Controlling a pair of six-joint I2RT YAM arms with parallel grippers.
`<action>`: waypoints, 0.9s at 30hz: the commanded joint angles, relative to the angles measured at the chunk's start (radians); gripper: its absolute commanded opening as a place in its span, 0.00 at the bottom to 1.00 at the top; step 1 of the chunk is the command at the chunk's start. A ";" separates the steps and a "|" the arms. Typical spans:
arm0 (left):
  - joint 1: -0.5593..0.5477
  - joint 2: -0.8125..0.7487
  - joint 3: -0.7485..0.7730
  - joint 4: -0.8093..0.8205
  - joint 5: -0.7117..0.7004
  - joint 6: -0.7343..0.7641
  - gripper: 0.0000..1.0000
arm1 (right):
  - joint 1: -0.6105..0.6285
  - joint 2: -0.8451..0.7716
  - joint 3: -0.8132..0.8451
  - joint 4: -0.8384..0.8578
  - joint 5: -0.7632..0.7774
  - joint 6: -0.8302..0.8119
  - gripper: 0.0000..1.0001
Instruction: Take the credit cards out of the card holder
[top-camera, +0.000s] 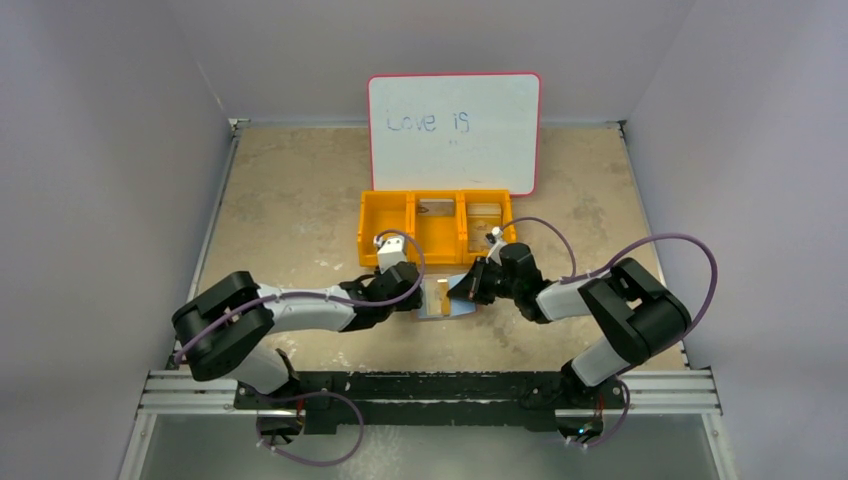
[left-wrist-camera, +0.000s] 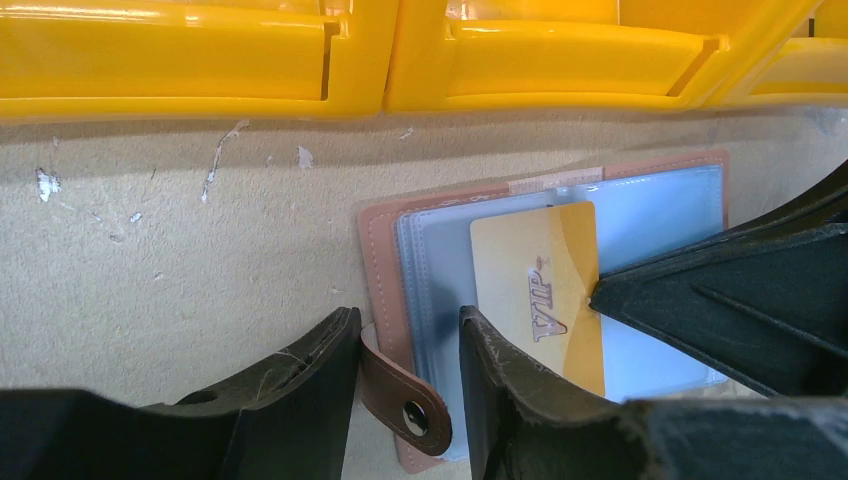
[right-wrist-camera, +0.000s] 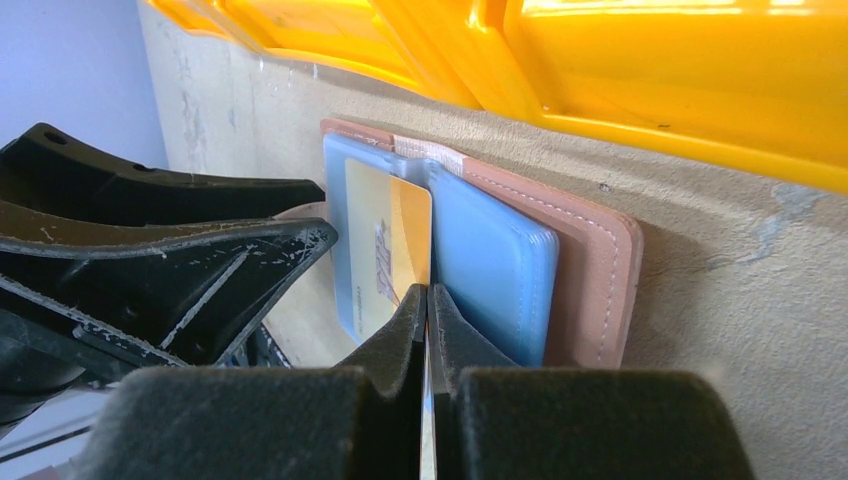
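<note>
top: overhead, far | wrists: low, close (sharing the card holder (left-wrist-camera: 440, 260))

card holder (left-wrist-camera: 440, 262): 1 | gold card (left-wrist-camera: 535, 282): 1 | orange three-compartment tray (top-camera: 385, 215): 1 | whiteboard (top-camera: 455, 150): 1

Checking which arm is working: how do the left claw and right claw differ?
The left claw is open, fingers either side of the card holder's snap strap; the right claw is shut, tips at the gold card's edge. The left claw comes in from the holder's left, the right claw from its right. Both are black and low at the open holder.
</note>
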 joint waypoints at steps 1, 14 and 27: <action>-0.003 0.035 0.030 -0.010 0.015 0.007 0.40 | -0.002 0.006 0.011 0.023 -0.006 -0.008 0.01; -0.017 0.147 0.107 -0.168 -0.027 0.007 0.12 | -0.002 0.002 -0.009 0.062 -0.008 0.036 0.07; -0.036 0.145 0.114 -0.183 -0.056 -0.028 0.06 | -0.002 0.025 -0.048 0.182 -0.043 0.101 0.22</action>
